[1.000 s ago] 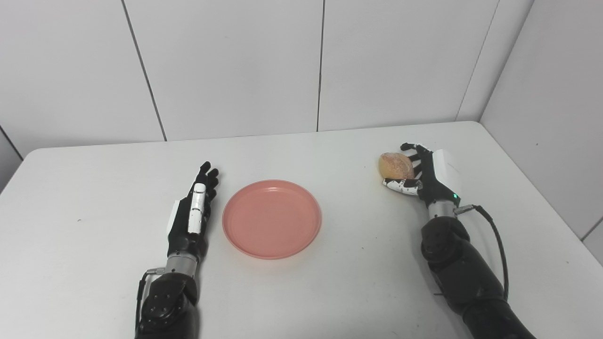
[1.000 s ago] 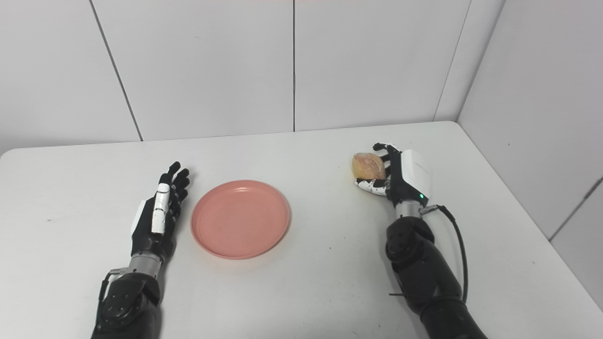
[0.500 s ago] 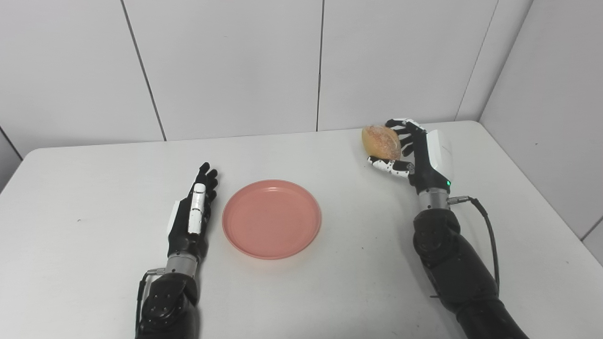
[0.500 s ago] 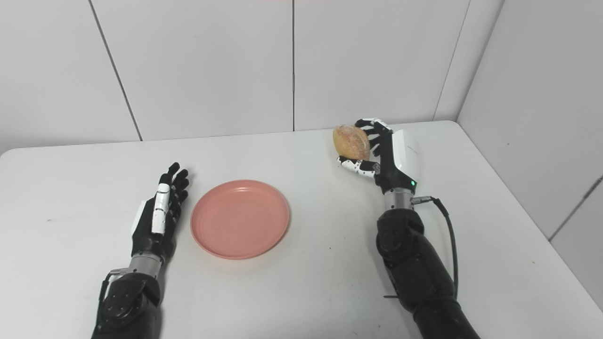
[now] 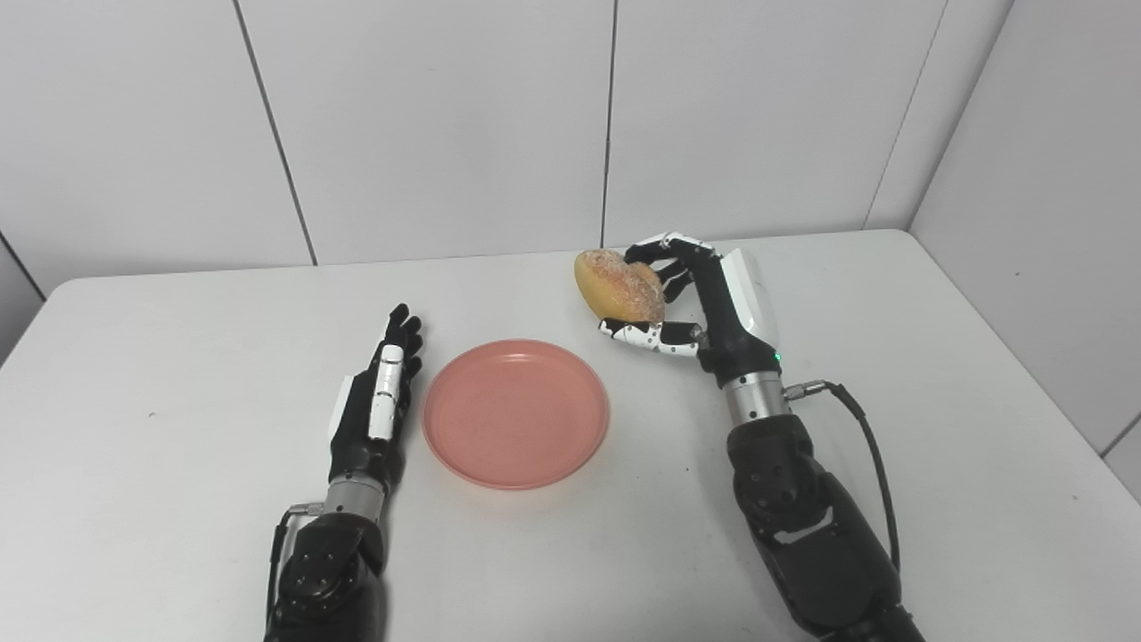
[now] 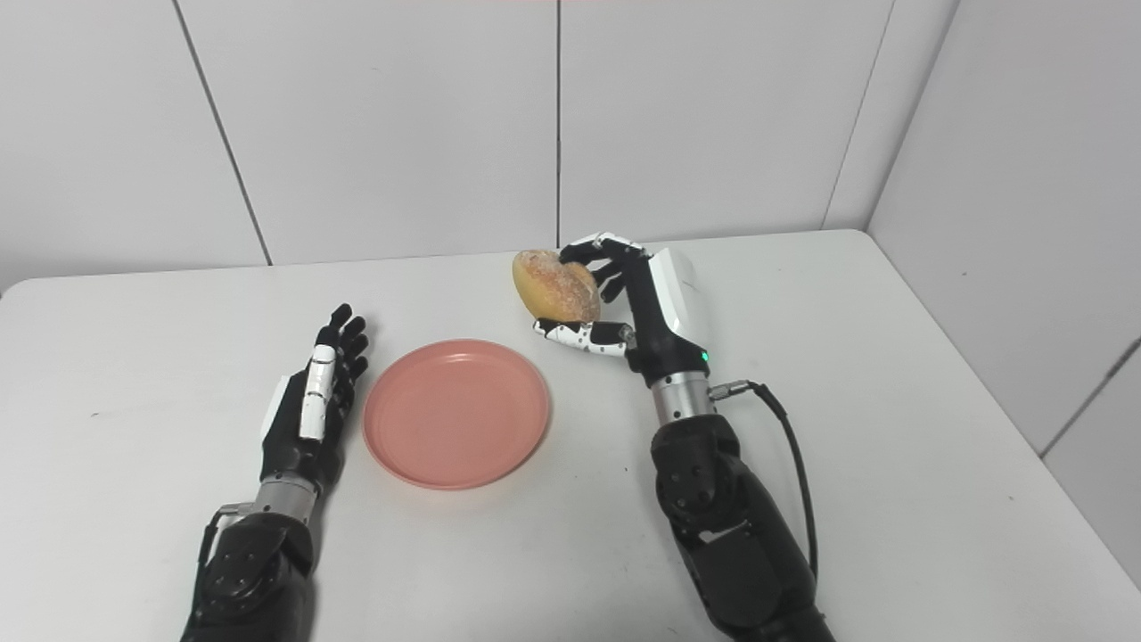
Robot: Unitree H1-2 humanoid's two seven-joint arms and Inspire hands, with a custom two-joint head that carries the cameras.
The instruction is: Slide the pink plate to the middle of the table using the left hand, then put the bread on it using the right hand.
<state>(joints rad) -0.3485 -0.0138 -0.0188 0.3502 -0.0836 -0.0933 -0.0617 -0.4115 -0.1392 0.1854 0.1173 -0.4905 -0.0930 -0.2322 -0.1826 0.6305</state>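
Left eye view: the fingers [image 5: 664,252] of the right hand [image 5: 704,303] curl over the top of the bread [image 5: 619,285], with the thumb under it, so the roll is gripped and held in the air above the desk [image 5: 178,481]. The bread hangs just beyond the far right rim of the pink plate [image 5: 516,413] — near it, not over its middle, and not touching it. The right palm faces left, and the dark forearm runs down to the bottom edge with a black cable looping off the wrist.

The left hand [image 5: 374,410] lies just beside the plate's left rim, fingers [image 5: 401,332] straight, close together and pointing away from the robot, holding nothing. Whether its edge touches the plate is not clear from either view.

The plate sits flat and bare near the middle of the white desk. Pale panelled walls close the scene behind and on the right.
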